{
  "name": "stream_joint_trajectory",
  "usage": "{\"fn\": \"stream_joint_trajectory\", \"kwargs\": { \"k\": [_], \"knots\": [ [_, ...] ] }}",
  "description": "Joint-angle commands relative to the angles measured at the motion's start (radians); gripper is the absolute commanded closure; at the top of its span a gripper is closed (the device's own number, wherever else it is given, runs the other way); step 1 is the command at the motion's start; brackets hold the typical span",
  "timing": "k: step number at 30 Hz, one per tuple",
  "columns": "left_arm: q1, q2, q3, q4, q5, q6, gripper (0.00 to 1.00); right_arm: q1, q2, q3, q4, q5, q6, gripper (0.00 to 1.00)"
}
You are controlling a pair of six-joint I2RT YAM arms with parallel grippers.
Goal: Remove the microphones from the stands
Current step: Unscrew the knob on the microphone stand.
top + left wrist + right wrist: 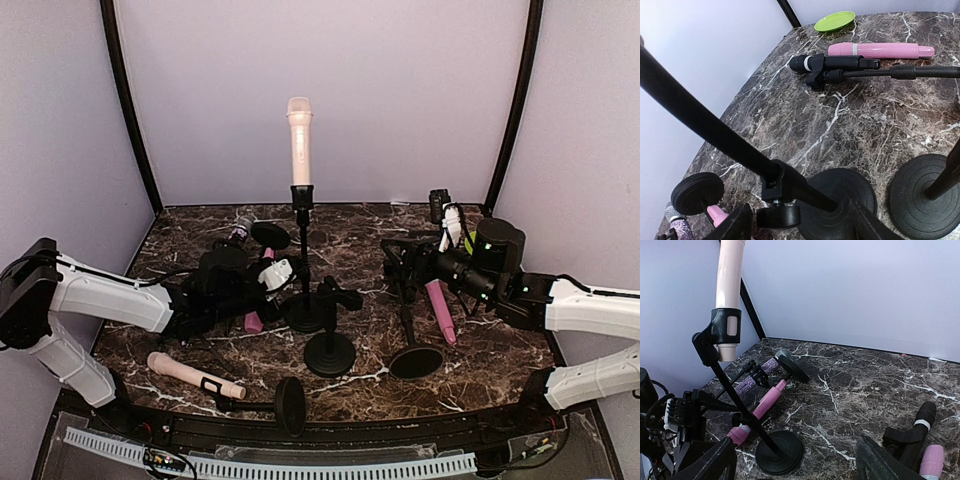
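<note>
Microphone (299,140) upright in its stand (303,240); both hands open, neither touching it.
From above, you have the left hand (280,285) low by the stand's foot and the right hand (398,262) well off to the side. Fallen stands and mics crowd the surface (480,345), so a wide swing could snag one. The left wrist view shows its fingers (735,225) apart on either side of the stand's pole, gripping nothing. If you pull the mic up with nothing pinning the foot, the stand may lift or tip. The right wrist view shows fingers spread and empty, and the clip (722,330) hugging the mic's lower end, where a slanted pull could jam it.
</note>
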Motion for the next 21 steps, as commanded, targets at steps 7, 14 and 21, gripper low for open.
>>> {"fn": "stream_joint_trajectory", "kwargs": {
  "k": [7,14,21],
  "knots": [
    [-0.019,0.003,0.001,0.073,-0.162,0.146,0.55,-0.002,-0.011,-0.013,0.014,0.01,0.009,0.17],
    [-0.02,0.005,0.001,0.067,-0.149,0.131,0.71,-0.002,-0.011,-0.014,0.015,0.011,0.008,0.17],
    [-0.019,-0.005,-0.016,0.029,-0.112,0.069,0.87,-0.002,-0.011,-0.015,0.015,0.009,0.01,0.17]
  ]
}}
